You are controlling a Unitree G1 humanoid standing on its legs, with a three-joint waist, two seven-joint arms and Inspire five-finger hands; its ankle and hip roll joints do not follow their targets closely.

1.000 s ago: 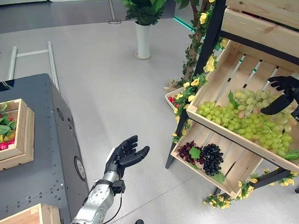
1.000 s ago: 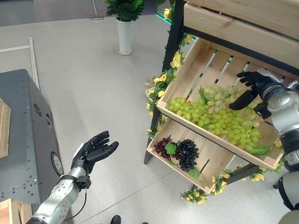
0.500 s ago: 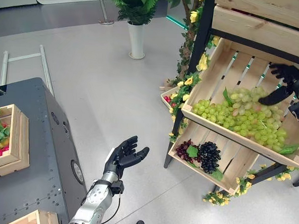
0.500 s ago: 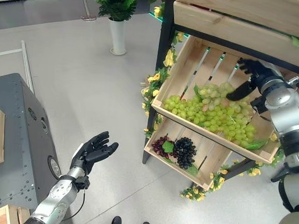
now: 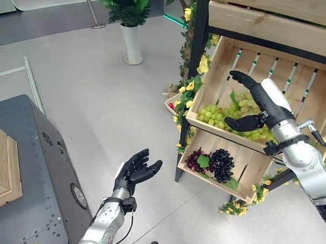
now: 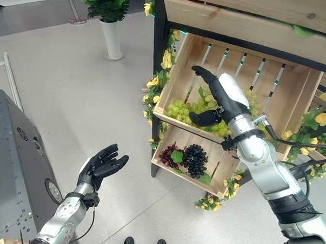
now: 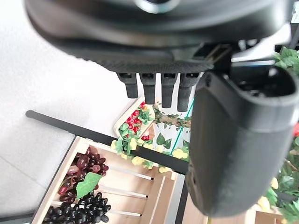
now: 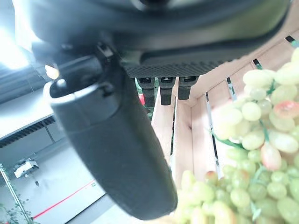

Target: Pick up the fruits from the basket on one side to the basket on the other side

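Nearest, the left hand (image 5: 135,170) hovers over the floor, fingers spread and holding nothing. Beyond, the right hand (image 5: 254,104), fingers straight and thumb apart, reaches above the green grapes (image 5: 220,115) in the slanted wooden crate (image 5: 220,54). Dark grapes (image 5: 221,163) lie in the crate below.

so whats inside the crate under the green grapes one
The lower crate holds a bunch of dark red grapes, a bunch of black grapes and a green leaf between them. Its back part is hidden beneath the green grape crate.
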